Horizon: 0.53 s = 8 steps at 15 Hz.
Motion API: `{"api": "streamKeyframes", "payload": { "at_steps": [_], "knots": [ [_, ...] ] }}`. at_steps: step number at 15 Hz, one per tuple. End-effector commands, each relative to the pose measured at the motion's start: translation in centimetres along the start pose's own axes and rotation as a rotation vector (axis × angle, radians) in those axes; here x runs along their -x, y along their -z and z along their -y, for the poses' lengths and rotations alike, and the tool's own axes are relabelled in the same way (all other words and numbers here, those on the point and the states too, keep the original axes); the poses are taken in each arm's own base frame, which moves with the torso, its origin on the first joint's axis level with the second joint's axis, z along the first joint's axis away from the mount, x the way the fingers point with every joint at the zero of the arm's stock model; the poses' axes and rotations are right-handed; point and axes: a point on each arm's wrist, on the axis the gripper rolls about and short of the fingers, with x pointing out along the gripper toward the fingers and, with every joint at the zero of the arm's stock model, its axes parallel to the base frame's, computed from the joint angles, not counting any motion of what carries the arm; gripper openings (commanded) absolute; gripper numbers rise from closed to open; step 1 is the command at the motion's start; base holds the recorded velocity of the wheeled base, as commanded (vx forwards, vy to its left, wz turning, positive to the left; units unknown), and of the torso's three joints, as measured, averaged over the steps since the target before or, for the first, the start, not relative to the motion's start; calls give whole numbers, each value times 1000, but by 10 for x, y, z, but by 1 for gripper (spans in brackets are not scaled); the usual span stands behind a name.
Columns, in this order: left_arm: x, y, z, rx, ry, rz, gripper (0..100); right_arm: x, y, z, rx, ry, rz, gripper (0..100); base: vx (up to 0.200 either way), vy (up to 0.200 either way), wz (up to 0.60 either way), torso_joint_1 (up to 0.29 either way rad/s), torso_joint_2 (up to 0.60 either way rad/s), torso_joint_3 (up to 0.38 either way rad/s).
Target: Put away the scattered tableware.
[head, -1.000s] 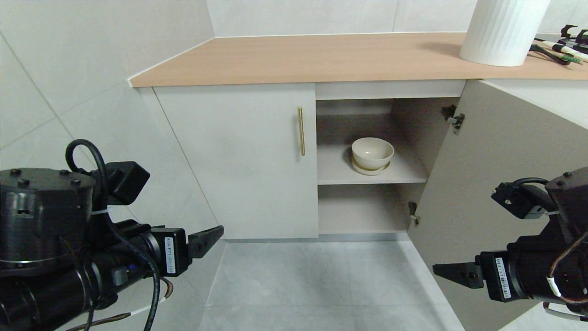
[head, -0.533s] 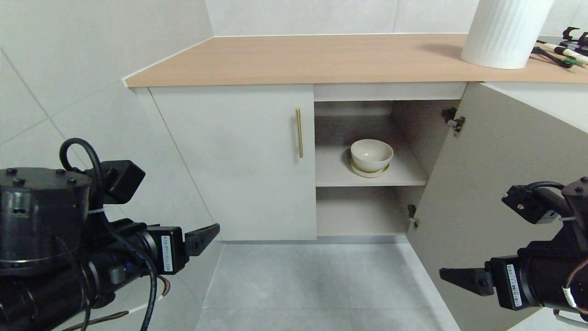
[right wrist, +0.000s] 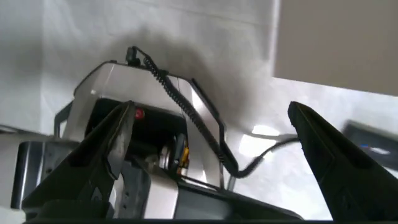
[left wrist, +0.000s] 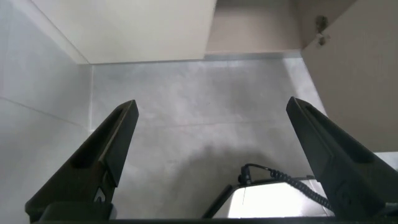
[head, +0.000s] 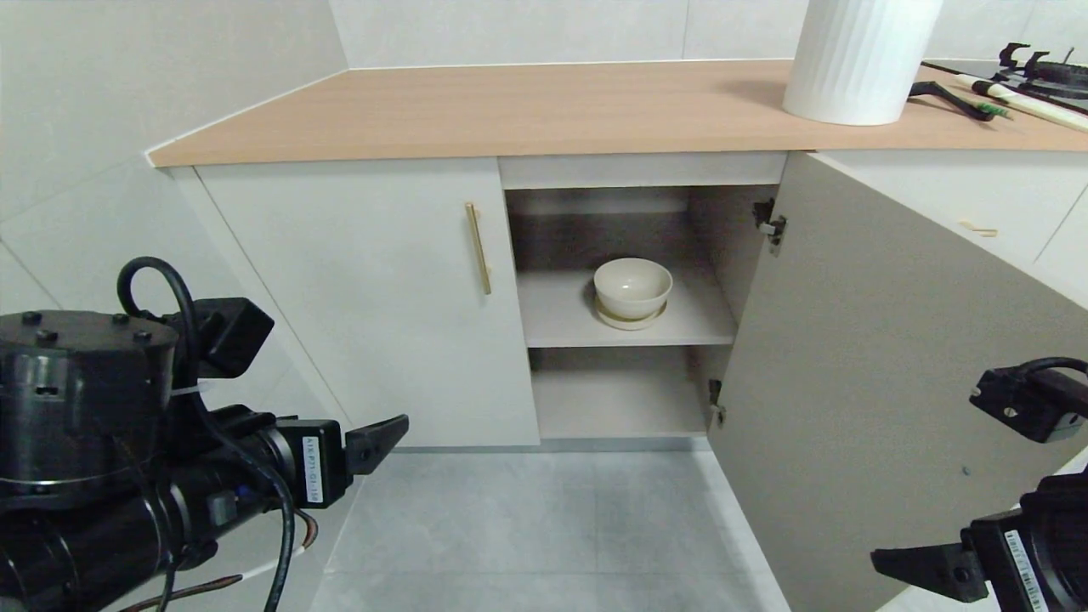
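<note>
Bowl (head: 632, 286): stored, nested on a plate (head: 629, 323) on the upper shelf of the cabinet (head: 365, 280); cabinet door (head: 850, 382) open, closing likely left. Utensils (head: 1003, 93) on the wooden countertop (head: 510, 102) above the cabinet, possibly unsorted. Left gripper (left wrist: 211, 106), right gripper (right wrist: 211, 107): both spread, empty, before the cabinet over grey tiled floor (head: 527, 527).

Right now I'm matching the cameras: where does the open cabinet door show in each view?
Head view: the open cabinet door stands across the right side, with a hinge on its inner edge.
Left wrist view: the door's lower end, with its bottom hinge.
Right wrist view: a plain beige panel, probably the same door.
Shared landmark: the grey floor, beside the door in all three.
</note>
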Motion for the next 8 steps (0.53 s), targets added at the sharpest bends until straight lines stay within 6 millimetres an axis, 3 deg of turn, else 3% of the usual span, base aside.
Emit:
{"api": "streamKeyframes", "payload": {
  "at_steps": [1,2,5,8],
  "knots": [
    [-1,0,0,0,-1,-1,100,12,0,2,3,-8,25,100,0,-200,0,-2,7,7],
    [-1,0,0,0,-1,-1,100,19,0,3,3,-10,25,100,0,-200,0,-2,2,7],
    [-1,2,0,-2,-1,-6,100,44,17,8,81,-48,-53,100,0,0,0,0,0,0],
    [-1,2,0,-2,-1,-6,100,46,23,18,50,52,-69,100,0,0,0,0,0,0]
  ]
}}
